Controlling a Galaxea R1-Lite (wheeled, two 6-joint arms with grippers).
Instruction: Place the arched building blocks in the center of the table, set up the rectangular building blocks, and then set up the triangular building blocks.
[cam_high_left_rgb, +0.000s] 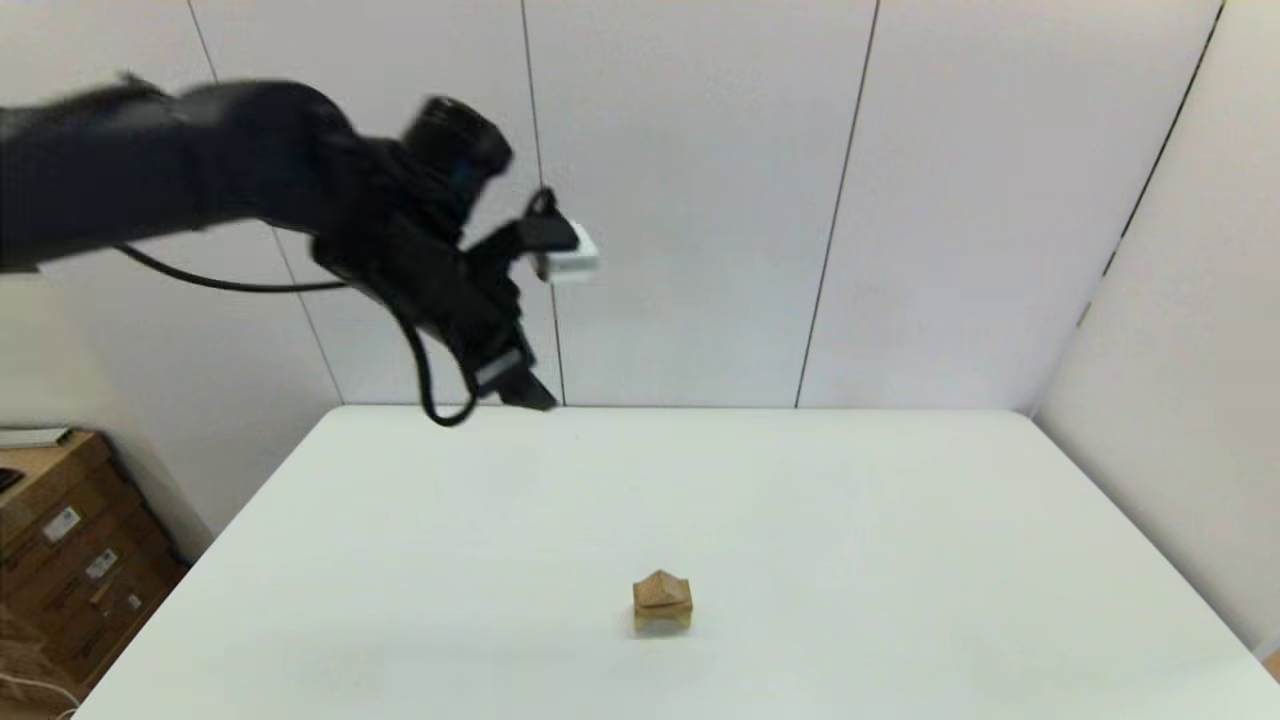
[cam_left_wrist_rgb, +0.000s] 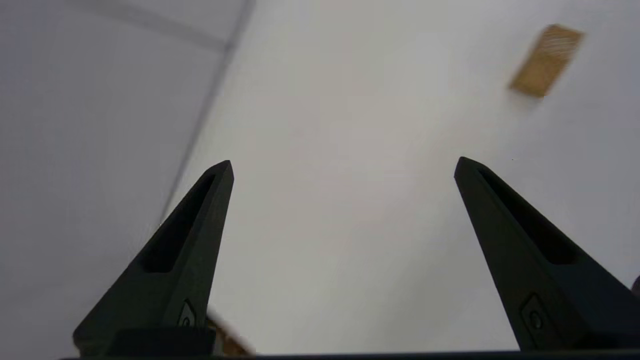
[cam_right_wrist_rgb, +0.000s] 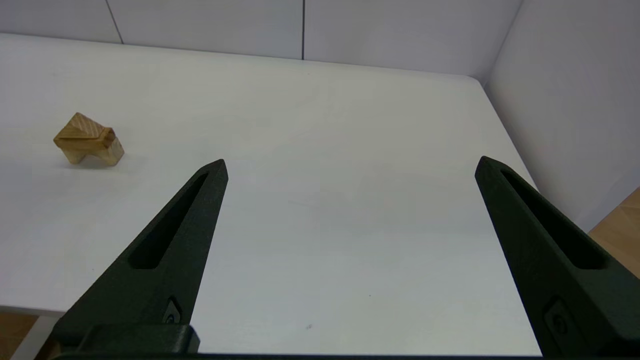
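Observation:
Near the middle of the white table (cam_high_left_rgb: 900, 520) stands a small stack of tan wooden blocks. The peaked triangular block (cam_high_left_rgb: 661, 586) sits on top, and the arched block (cam_high_left_rgb: 663, 613) is at the bottom. The right wrist view shows the peak (cam_right_wrist_rgb: 80, 128) and the arched block (cam_right_wrist_rgb: 106, 150) with its hollow facing down. I cannot tell the rectangular slab apart within the stack. My left gripper (cam_high_left_rgb: 520, 385) hangs high over the table's far left edge, open and empty (cam_left_wrist_rgb: 343, 161); the stack (cam_left_wrist_rgb: 546, 60) is a far blur there. My right gripper (cam_right_wrist_rgb: 351, 160) is open and empty over the near right part of the table.
Brown boxes (cam_high_left_rgb: 70, 560) stand on the floor left of the table. White wall panels close off the far side and the right side. A strip of wooden floor (cam_right_wrist_rgb: 620, 220) shows past the table's right edge.

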